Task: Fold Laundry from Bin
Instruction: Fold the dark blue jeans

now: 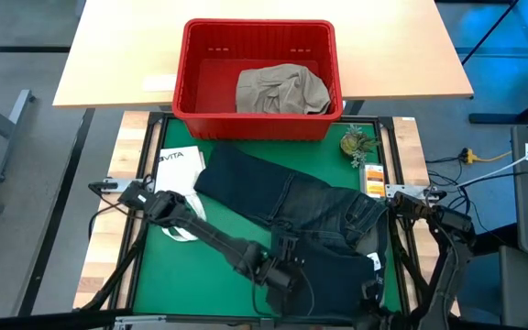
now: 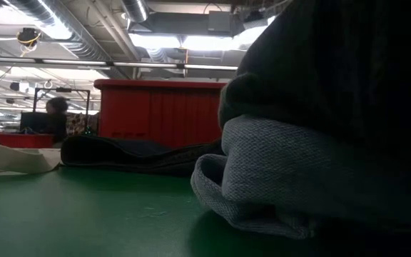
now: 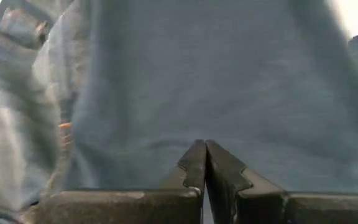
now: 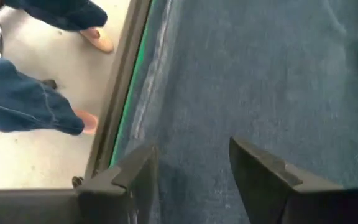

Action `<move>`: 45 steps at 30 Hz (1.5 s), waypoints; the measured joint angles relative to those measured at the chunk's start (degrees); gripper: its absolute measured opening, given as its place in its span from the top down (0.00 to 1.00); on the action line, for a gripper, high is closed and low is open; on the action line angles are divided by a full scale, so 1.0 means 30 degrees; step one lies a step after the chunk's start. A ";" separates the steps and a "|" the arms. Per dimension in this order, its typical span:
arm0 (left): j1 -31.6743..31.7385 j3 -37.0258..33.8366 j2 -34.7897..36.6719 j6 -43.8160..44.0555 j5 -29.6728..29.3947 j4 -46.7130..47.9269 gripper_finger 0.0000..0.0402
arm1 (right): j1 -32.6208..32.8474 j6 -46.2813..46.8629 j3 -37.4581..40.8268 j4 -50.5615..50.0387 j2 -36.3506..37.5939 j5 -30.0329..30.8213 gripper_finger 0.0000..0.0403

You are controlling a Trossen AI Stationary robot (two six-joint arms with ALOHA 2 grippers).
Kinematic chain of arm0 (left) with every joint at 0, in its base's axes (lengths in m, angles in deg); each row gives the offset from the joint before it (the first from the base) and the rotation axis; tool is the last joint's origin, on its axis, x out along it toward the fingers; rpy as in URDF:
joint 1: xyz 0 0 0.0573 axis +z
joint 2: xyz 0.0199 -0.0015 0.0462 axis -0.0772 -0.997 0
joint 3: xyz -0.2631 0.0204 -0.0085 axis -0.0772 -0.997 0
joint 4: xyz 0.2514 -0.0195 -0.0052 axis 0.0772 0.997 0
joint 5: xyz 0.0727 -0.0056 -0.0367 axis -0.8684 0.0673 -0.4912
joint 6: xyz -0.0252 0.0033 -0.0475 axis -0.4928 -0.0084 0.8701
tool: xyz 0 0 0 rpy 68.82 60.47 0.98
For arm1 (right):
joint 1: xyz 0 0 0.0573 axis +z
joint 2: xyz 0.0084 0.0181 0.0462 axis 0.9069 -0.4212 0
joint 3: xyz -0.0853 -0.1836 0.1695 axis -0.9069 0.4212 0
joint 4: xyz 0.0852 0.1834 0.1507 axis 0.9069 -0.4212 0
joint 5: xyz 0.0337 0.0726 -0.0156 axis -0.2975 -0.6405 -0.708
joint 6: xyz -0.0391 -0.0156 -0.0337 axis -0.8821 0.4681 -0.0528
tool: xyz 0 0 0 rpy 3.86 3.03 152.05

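Observation:
Dark blue denim jeans (image 1: 282, 202) lie spread on the green mat, slanting from the far left toward the near right. They fill the low view's right (image 2: 284, 185) as a raised fold. My left gripper (image 1: 282, 273) is shut at the jeans' near part, and denim (image 3: 185, 81) fills its wrist view. My right gripper (image 4: 191, 168) is open just over the jeans (image 4: 272, 74) at the mat's near right edge (image 1: 374, 286); I cannot tell whether it touches them. The red bin (image 1: 257, 78) stands past the mat's far edge with a khaki garment (image 1: 280, 90) inside. My left gripper has its two fingers (image 3: 194, 163) shut together with their tips against the denim (image 3: 205, 127), which rises right before them. Whether cloth lies between the tips, and how many layers, I cannot tell. The jeans' far part stays flat on the mat.
A white tote bag (image 1: 177, 174) lies on the mat's left, partly under my left arm. A small plant (image 1: 356, 142) and an orange and white card (image 1: 374, 176) sit at the far right. A person's legs (image 4: 30, 106) show beside the table.

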 joint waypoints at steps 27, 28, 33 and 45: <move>-0.3885 -0.3206 -0.0019 0.7471 0.0320 -0.2153 0.60 | -0.0044 -0.0439 -0.0096 0.0380 0.0000 0.0044 0.51; -0.3899 -0.3388 -0.0007 0.7494 0.0082 -0.2366 0.59 | -0.0044 -0.0446 -0.0096 0.0616 0.0000 0.0050 0.51; -0.3783 -0.4025 -0.0014 0.7981 -0.0591 -0.3383 0.59 | -0.0044 -0.0514 -0.0104 0.1483 0.0000 0.0050 0.51; -0.3705 -0.4105 -0.0015 0.8950 -0.2603 -0.4247 0.63 | -0.0044 -0.0949 -0.0104 0.1628 0.0000 0.0057 0.51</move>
